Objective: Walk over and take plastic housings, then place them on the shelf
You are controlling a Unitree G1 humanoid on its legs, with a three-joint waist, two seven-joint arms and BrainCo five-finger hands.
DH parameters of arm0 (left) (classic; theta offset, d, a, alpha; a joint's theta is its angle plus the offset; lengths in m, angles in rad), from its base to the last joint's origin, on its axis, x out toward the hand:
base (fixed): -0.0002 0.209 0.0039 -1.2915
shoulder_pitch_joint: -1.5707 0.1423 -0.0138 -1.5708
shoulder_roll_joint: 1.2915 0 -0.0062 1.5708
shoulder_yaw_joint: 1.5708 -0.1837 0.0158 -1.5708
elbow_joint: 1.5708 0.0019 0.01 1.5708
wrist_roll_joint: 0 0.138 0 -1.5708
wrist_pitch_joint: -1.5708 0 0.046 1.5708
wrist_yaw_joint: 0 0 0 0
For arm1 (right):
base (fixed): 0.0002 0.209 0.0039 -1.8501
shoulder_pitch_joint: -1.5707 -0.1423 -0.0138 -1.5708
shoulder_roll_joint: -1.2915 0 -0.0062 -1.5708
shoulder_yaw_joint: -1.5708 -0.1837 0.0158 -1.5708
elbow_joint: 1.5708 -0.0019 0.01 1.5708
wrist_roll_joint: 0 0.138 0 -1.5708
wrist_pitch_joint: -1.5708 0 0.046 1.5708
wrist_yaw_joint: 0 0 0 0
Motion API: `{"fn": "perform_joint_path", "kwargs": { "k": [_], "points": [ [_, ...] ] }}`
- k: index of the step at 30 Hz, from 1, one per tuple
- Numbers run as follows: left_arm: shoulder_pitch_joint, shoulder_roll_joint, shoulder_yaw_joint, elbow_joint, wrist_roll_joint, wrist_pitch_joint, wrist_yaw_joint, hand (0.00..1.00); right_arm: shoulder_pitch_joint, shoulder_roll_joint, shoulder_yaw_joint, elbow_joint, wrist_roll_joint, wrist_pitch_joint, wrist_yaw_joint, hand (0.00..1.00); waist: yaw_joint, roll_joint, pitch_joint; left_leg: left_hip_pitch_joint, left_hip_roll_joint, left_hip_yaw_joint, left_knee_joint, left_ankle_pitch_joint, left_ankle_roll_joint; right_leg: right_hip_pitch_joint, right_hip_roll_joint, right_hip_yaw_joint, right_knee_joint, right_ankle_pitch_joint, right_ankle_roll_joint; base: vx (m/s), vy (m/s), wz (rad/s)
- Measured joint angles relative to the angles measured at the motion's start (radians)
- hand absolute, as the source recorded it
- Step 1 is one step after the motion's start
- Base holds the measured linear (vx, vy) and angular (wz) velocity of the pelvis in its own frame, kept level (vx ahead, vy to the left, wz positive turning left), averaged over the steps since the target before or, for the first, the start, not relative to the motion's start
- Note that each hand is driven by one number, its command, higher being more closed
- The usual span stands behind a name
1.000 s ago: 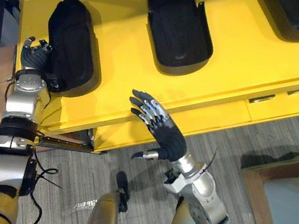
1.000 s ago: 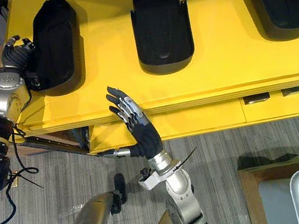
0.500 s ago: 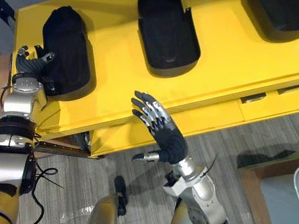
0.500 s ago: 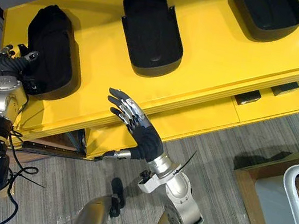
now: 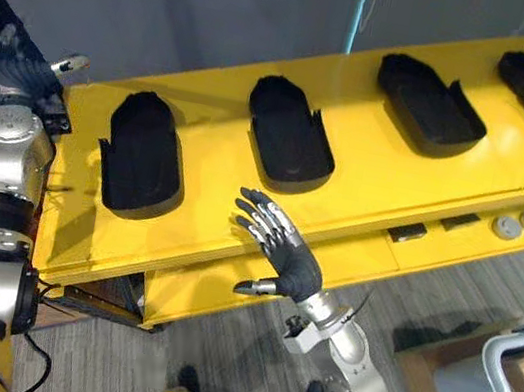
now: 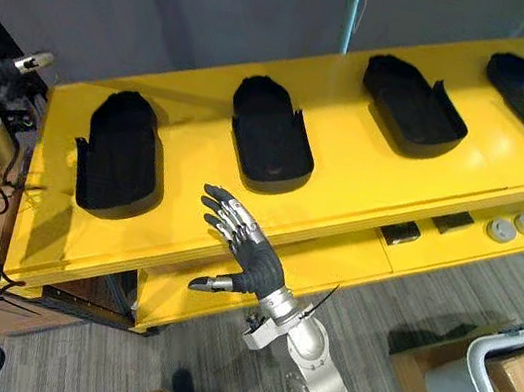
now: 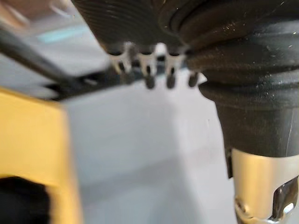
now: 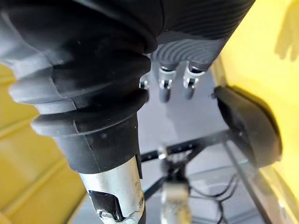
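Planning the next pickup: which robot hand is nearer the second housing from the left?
Right. The right robot hand is open by the front edge of the shelf, before that housing; the left robot hand is beyond its left end.

Right hand (image 5: 284, 257) held out in front, fingers spread wide; left hand (image 5: 20, 70) raised high on its arm, fingers spread wide too.

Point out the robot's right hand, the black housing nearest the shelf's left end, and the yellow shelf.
right hand (image 5: 296, 269), left eye view, on its dark cover.
leftmost black housing (image 5: 140, 166), left eye view, its middle.
yellow shelf (image 5: 213, 162), left eye view, bare top.
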Motion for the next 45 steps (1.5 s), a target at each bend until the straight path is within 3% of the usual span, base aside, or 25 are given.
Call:
{"fn": "perform_joint_path", "kwargs": {
  "k": [4,6,8,9,12,14,15,18,20,23,27,30,33,34,35,37,39,41,45],
  "points": [
    [0.041,-0.013,-0.028,-0.249,-0.043,-0.09,-0.068,0.0,0.001,0.029,-0.011,0.023,-0.046,-0.018,-0.072,0.0,0.004,-0.003,-0.034,0.027,-0.001,-0.008,-0.021,0.002,-0.002,0.029,0.004,-0.008,-0.015,0.004,-0.001,0.01,0.003,0.02],
    [0.112,-0.058,-0.025,-0.466,-0.078,-0.13,-0.106,0.0,0.012,0.043,-0.047,0.023,-0.056,-0.02,-0.111,0.0,0.003,0.008,-0.061,0.029,-0.002,-0.008,-0.033,0.004,-0.005,0.029,0.005,-0.01,-0.023,0.007,-0.001,0.0,0.0,0.0],
    [0.308,-0.181,-0.022,-0.762,-0.078,-0.171,-0.149,0.0,0.054,0.055,-0.117,0.015,-0.096,-0.026,-0.157,0.0,-0.003,0.028,-0.093,0.048,-0.004,-0.006,-0.056,0.007,-0.008,0.044,0.007,-0.014,-0.033,0.009,-0.001,0.0,0.0,0.0],
    [0.375,-0.228,-0.022,-0.828,-0.077,-0.179,-0.159,0.0,0.071,0.058,-0.137,0.008,-0.105,-0.03,-0.17,0.0,-0.004,0.034,-0.103,0.05,-0.003,-0.006,-0.06,0.008,-0.009,0.044,0.008,-0.015,-0.035,0.009,-0.001,0.05,-0.016,-0.01],
    [0.734,-0.473,-0.073,-1.054,-0.057,-0.243,-0.208,0.0,0.163,0.079,-0.254,-0.061,-0.143,-0.071,-0.222,0.0,-0.005,0.046,-0.115,0.059,0.004,-0.013,-0.074,0.012,-0.017,0.062,0.018,-0.031,-0.053,0.009,-0.001,0.03,-0.029,0.07],
    [0.895,-0.564,-0.14,-1.081,-0.023,-0.286,-0.229,0.0,0.186,0.085,-0.305,-0.071,-0.144,-0.1,-0.238,0.0,0.002,0.035,-0.117,0.059,0.008,-0.017,-0.087,0.021,-0.02,0.061,0.025,-0.037,-0.061,0.007,-0.003,-0.02,-0.03,0.11],
    [0.974,-0.602,-0.195,-1.079,-0.006,-0.332,-0.236,0.0,0.198,0.094,-0.333,-0.074,-0.153,-0.109,-0.257,0.0,0.023,0.024,-0.113,0.058,0.01,-0.017,-0.096,0.026,-0.022,0.062,0.03,-0.039,-0.072,0.01,-0.009,-0.04,-0.014,0.03],
    [1.022,-0.63,-0.218,-1.064,0.009,-0.395,-0.211,0.0,0.21,0.117,-0.348,-0.074,-0.185,-0.115,-0.285,0.0,0.026,0.012,-0.116,0.059,0.01,-0.019,-0.113,0.038,-0.022,0.062,0.032,-0.043,-0.079,0.014,-0.013,-0.03,-0.006,0.05],
    [1.04,-0.643,-0.219,-1.028,0.004,-0.445,-0.186,0.0,0.239,0.138,-0.361,-0.079,-0.199,-0.155,-0.311,0.0,0.027,-0.001,-0.12,0.06,0.01,-0.022,-0.132,0.05,-0.022,0.061,0.035,-0.052,-0.084,0.016,-0.014,-0.02,-0.002,0.06],
    [1.059,-0.643,-0.222,-0.994,0.026,-0.482,-0.163,0.0,0.248,0.138,-0.372,-0.085,-0.198,-0.18,-0.326,0.0,0.028,-0.016,-0.125,0.062,0.009,-0.023,-0.142,0.055,-0.024,0.061,0.035,-0.056,-0.086,0.017,-0.014,0.0,0.0,0.02],
    [1.057,-0.638,-0.244,-0.956,0.132,-0.505,-0.108,0.0,0.248,0.135,-0.365,-0.089,-0.201,-0.196,-0.371,0.0,0.034,-0.028,-0.129,0.069,0.009,-0.024,-0.163,0.063,-0.026,0.061,0.037,-0.058,-0.087,0.018,-0.012,0.0,0.0,0.0],
    [1.061,-0.64,-0.241,-0.864,0.121,-0.494,-0.042,0.0,0.269,0.143,-0.381,-0.047,-0.212,-0.193,-0.515,0.0,0.044,-0.031,-0.13,0.076,0.008,-0.022,-0.174,0.064,-0.027,0.062,0.038,-0.058,-0.089,0.018,-0.012,0.0,0.0,0.0],
    [1.12,-0.699,-0.116,-0.735,0.141,-0.483,0.136,0.0,0.343,0.193,-0.516,0.095,-0.252,-0.163,-0.669,0.0,0.048,-0.036,-0.128,0.073,0.008,-0.02,-0.175,0.064,-0.028,0.063,0.039,-0.059,-0.099,0.018,-0.012,0.03,-0.002,0.0],
    [1.145,-0.731,-0.034,-0.691,0.141,-0.504,0.247,0.0,0.38,0.213,-0.596,0.17,-0.262,-0.156,-0.734,0.0,0.047,-0.037,-0.126,0.073,0.008,-0.02,-0.175,0.062,-0.029,0.063,0.04,-0.059,-0.101,0.018,-0.012,0.03,-0.003,0.01],
    [1.159,-0.749,0.017,-0.668,0.141,-0.517,0.295,0.0,0.402,0.222,-0.643,0.215,-0.263,-0.154,-0.759,0.0,0.047,-0.038,-0.126,0.072,0.009,-0.02,-0.175,0.062,-0.03,0.065,0.04,-0.06,-0.102,0.018,-0.012,0.05,-0.004,0.04],
    [1.19,-0.779,0.199,-0.582,0.144,-0.595,0.469,0.0,0.474,0.244,-0.828,0.367,-0.258,-0.155,-0.851,0.0,0.047,-0.038,-0.125,0.079,0.009,-0.022,-0.175,0.058,-0.032,0.078,0.04,-0.065,-0.106,0.018,-0.012,0.06,-0.004,0.06],
    [1.193,-0.783,0.292,-0.523,0.18,-0.661,0.554,0.0,0.495,0.243,-0.933,0.485,-0.228,-0.164,-0.896,0.0,0.05,-0.038,-0.124,0.086,0.008,-0.022,-0.175,0.058,-0.032,0.088,0.039,-0.068,-0.108,0.018,-0.012,0.02,-0.001,0.02],
    [1.196,-0.751,0.306,-0.453,0.208,-0.686,0.579,0.0,0.487,0.232,-1.007,0.601,-0.174,-0.172,-0.917,0.0,0.05,-0.039,-0.111,0.113,0.008,-0.027,-0.175,0.058,-0.032,0.121,0.039,-0.079,-0.116,0.018,-0.012,-0.02,-0.01,0.07],
    [1.185,-0.744,0.237,-0.301,0.209,-0.688,0.53,0.0,0.437,0.214,-1.05,0.773,-0.057,-0.159,-0.934,0.0,0.049,-0.039,-0.107,0.127,0.008,-0.037,-0.179,0.058,-0.031,0.137,0.039,-0.093,-0.118,-0.004,-0.032,-0.11,-0.006,0.0]
  ]
}}
